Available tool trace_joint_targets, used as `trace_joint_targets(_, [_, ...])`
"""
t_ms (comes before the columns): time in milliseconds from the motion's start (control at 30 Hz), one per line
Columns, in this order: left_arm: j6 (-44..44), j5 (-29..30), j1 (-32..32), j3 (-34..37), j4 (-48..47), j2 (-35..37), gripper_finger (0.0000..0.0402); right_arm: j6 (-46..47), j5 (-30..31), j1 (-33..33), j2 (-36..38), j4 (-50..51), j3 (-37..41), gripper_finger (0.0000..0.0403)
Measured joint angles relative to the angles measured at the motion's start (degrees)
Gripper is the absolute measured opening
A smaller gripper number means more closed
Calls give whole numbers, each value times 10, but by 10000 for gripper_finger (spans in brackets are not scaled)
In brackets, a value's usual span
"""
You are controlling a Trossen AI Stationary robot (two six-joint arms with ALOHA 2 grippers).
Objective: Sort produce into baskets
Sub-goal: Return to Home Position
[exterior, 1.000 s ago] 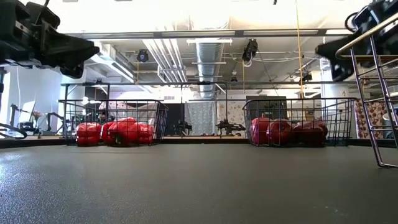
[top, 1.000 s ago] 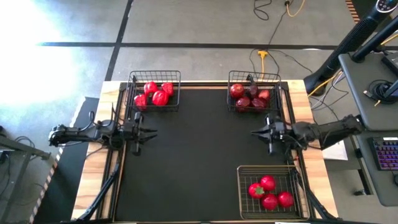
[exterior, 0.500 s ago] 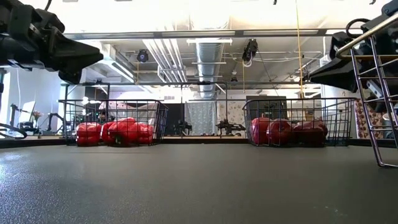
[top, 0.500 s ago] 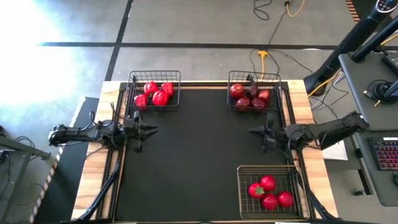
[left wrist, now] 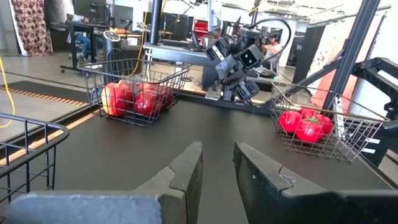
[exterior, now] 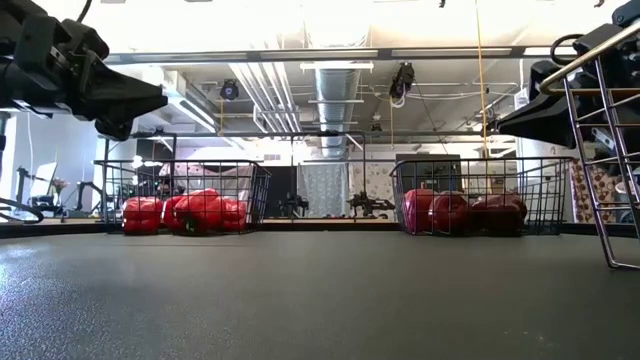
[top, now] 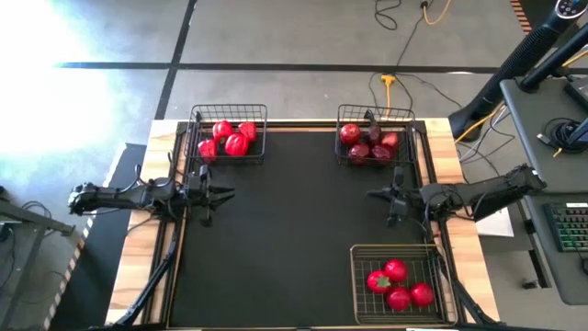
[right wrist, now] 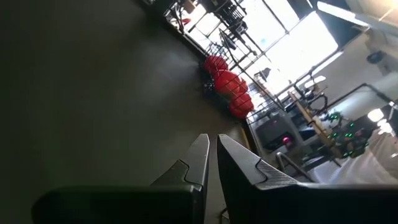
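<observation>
Hovering over the left side of the black tabletop (top: 285,230), the left gripper (top: 219,194) holds nothing, its fingers (left wrist: 180,180) parted by a narrow gap. Opposite it, over the right side, the right gripper (top: 375,195) is also empty, its fingers (right wrist: 242,168) almost together. Glossy red peppers (top: 230,140) fill the far-left basket (top: 230,108), dark maroon fruits (top: 367,147) lie in the far-right basket (top: 375,108), and tomatoes (top: 397,283) with green tops sit in the near-right basket (top: 395,247).

A robotics lab: exposed ceiling ducts (exterior: 335,95), taped concrete floor (top: 276,37) with cables (top: 390,81), a keyboard (top: 570,226) beside the table.
</observation>
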State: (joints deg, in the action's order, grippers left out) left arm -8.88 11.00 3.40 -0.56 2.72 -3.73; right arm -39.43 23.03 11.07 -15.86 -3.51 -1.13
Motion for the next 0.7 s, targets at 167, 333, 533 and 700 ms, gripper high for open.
trace_joint_targets(167, [0, 0, 0, 0, 0, -4, 77, 30, 0, 0, 0, 0, 0, 27])
trace_joint_targets(333, [0, 0, 0, 0, 0, -3, 77, 39, 0, 0, 0, 0, 0, 27])
trace_joint_targets(533, [0, 0, 0, 0, 2, -5, 77, 39, 0, 0, 0, 0, -1, 27])
trace_joint_targets(700, [0, 0, 0, 0, 2, -5, 77, 39, 0, 0, 0, 0, -1, 27])
